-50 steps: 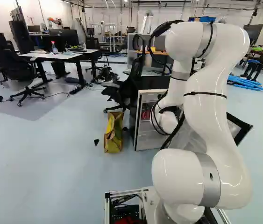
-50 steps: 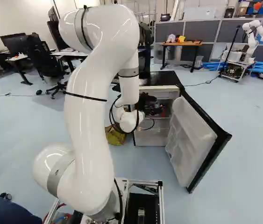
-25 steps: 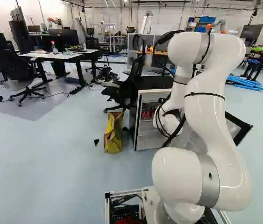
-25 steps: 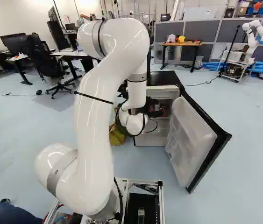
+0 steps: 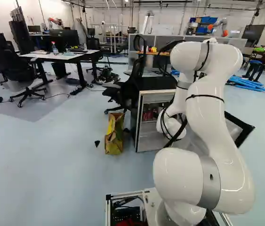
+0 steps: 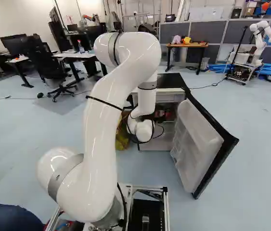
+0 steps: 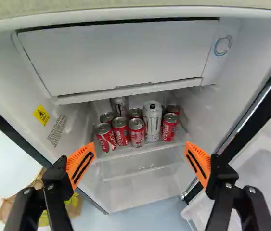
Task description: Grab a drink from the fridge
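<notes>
Red cans (image 7: 136, 133) on fridge shelf (image 7: 142, 150), ahead of spread end effector (image 7: 140, 156).

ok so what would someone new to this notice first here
Probably the big white arm, rising through the right half of the left base view. Next, the open fridge ahead of the hand, with red cans and a tall white one on its shelf, and the hand's orange pads spread wide before them.
</notes>
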Motion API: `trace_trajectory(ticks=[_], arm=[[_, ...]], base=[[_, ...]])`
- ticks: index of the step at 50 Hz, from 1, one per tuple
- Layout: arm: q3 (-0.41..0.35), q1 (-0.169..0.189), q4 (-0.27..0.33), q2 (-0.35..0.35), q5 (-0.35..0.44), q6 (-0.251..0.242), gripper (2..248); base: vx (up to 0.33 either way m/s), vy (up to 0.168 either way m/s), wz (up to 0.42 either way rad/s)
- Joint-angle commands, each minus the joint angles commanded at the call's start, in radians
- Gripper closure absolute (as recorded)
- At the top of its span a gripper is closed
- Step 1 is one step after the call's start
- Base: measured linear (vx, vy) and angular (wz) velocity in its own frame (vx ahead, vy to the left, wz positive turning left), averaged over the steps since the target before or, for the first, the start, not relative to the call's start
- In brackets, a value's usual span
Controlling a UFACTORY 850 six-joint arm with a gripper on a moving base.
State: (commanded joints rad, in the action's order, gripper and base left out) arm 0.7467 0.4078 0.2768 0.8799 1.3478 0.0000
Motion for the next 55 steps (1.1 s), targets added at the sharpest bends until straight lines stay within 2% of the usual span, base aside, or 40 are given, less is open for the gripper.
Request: trace_trajectory(ticks=[17,55], arm=[[0.048,-0.001,0.107,0.065,0.000,0.000,3],[0.187,-0.014,0.107,0.222,0.011,0.000,3]], base=[[0.000,0.000,0.000],[0.000,0.000,0.000]])
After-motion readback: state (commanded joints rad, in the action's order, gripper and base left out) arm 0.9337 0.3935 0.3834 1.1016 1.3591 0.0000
